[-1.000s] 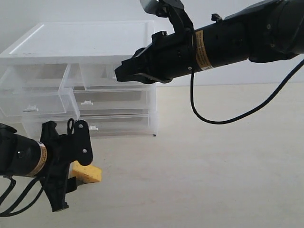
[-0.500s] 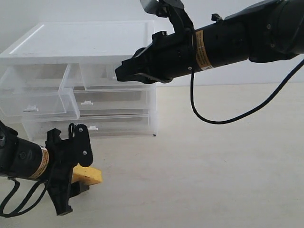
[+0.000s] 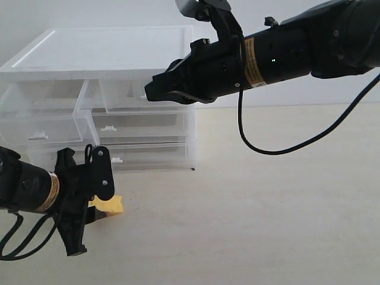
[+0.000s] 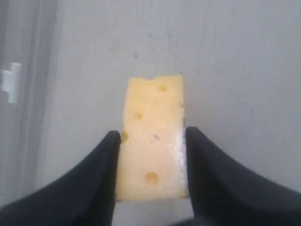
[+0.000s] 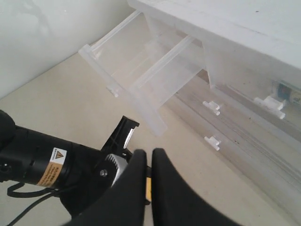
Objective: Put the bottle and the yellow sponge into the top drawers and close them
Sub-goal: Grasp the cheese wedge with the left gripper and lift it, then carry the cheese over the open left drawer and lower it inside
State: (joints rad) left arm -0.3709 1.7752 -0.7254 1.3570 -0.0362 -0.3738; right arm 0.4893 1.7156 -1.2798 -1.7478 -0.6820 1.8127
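At the far left, the left gripper has its two black fingers set against the long sides of the yellow sponge, closed across its short width. Whether the squeeze is firm yet cannot be told. The sponge sits low, at or just above the table, and its long axis runs straight out from the wrist in line with the fingers, so about half its length sticks out past the tips. The relation that counts is where its drawer lies. The left one of the top drawers stands pulled well out, above and to the left of the gripped sponge and a little further back toward the cabinet. The next move therefore looks like a lift together with a clear move to the left, to bring the sponge over the open drawer. This arm is plainly the nearer one. Further right, the other top drawer appears to jut out slightly, and the right wrist view shows the bottle lying inside it behind the clear front. The right gripper hangs just in front of that drawer, jaws pressed together and holding nothing, well apart from the sponge
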